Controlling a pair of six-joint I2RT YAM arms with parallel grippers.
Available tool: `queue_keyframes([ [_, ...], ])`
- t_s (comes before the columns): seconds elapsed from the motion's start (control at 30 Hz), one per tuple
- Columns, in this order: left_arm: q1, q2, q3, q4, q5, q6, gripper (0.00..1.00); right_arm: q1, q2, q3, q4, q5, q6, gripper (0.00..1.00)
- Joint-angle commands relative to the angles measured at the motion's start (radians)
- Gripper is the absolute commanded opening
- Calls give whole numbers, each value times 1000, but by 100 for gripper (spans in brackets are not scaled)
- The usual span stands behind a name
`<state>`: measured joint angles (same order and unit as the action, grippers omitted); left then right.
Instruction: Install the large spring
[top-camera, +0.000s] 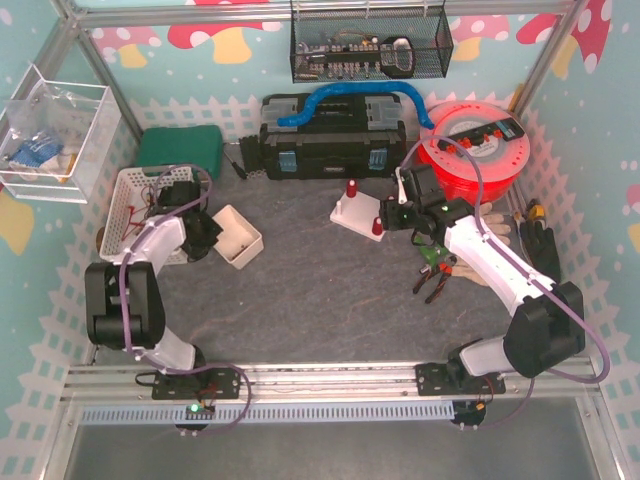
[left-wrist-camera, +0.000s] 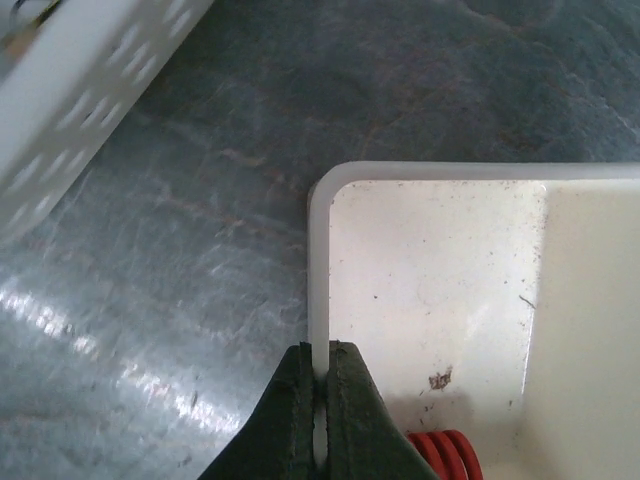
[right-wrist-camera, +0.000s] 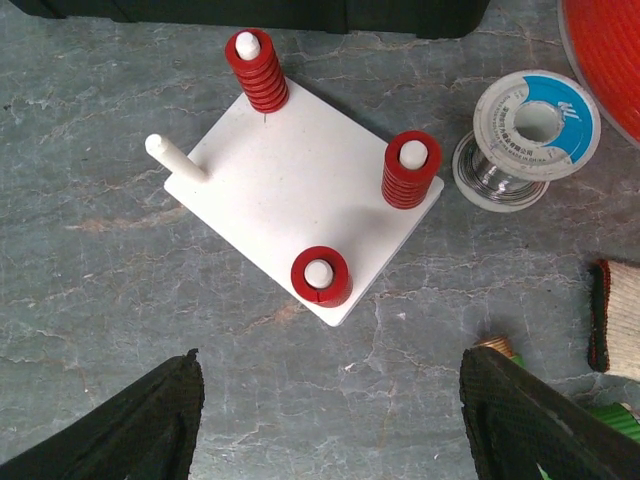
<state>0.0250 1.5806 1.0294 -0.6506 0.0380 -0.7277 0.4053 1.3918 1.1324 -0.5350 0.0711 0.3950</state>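
The white box (left-wrist-camera: 318, 260) was pinched by its thin rim in the left fingers (left-wrist-camera: 357, 420) (the right fingers (right-wrist-camera: 130, 425) apart), so tipping, and a spilled red spring (left-wrist-camera: 445, 452), was risked.

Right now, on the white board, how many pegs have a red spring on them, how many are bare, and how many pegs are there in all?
Pegs with a red spring: 3
Bare pegs: 1
Total pegs on the white board: 4
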Motion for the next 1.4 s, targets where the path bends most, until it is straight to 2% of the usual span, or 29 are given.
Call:
queue_keyframes([
  [0.0, 7, -90, -60, -7, 12, -275, 0, -8, -14, -10, 12, 13, -13, 71],
  [0.23, -1, -190, -169, -6, 29, -587, 0, -11, -30, -11, 12, 23, -35, 72],
  [0.4, -21, -233, -176, -21, -71, -673, 0, -11, -38, -12, 12, 17, -38, 72],
  [0.67, -75, -182, -145, -34, -119, -742, 0, -11, -46, -10, 10, 6, -25, 72],
  [0.8, -87, -130, -129, -33, -137, -757, 8, -11, -56, -8, 10, 2, -13, 72],
  [1.03, -89, -127, -95, -49, -142, -737, 33, -11, -106, -31, 6, 24, -7, 72],
  [1.17, -89, -165, -35, -84, -159, -638, 40, -11, -133, -47, 4, 30, -4, 72],
  [1.37, -115, -155, 126, -91, -220, -114, 41, -11, -148, -63, 7, 38, -2, 72],
])
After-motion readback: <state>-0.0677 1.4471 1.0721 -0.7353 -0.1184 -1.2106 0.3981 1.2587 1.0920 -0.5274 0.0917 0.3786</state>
